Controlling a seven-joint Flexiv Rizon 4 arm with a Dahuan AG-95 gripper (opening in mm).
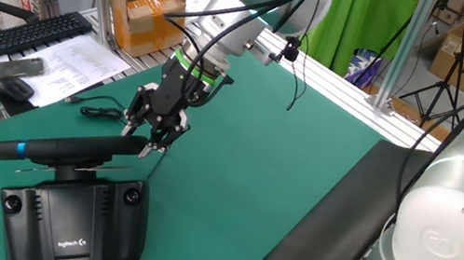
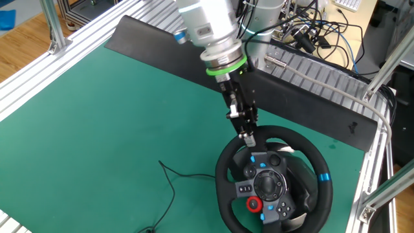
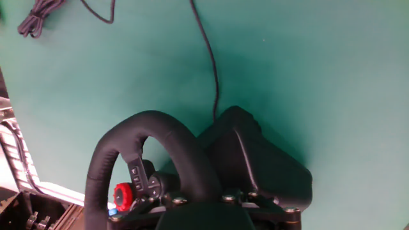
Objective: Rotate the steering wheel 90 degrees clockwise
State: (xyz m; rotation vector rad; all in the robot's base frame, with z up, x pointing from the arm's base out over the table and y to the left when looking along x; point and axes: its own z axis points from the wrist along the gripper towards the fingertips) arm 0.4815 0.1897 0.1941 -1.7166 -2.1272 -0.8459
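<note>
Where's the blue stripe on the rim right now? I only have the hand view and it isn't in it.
Observer: The other fixed view shows the blue stripe on the right side of the steering wheel rim, well round the rim from the arm.
Operator: Is the gripper on the rim?
Observer: The gripper has its tips at the rim's far edge in that view. I can't tell whether it is clamped.
Operator: Anything close behind the arm?
Observer: One fixed view shows a black keyboard on the desk beyond the green mat, apart from the wheel.
</note>
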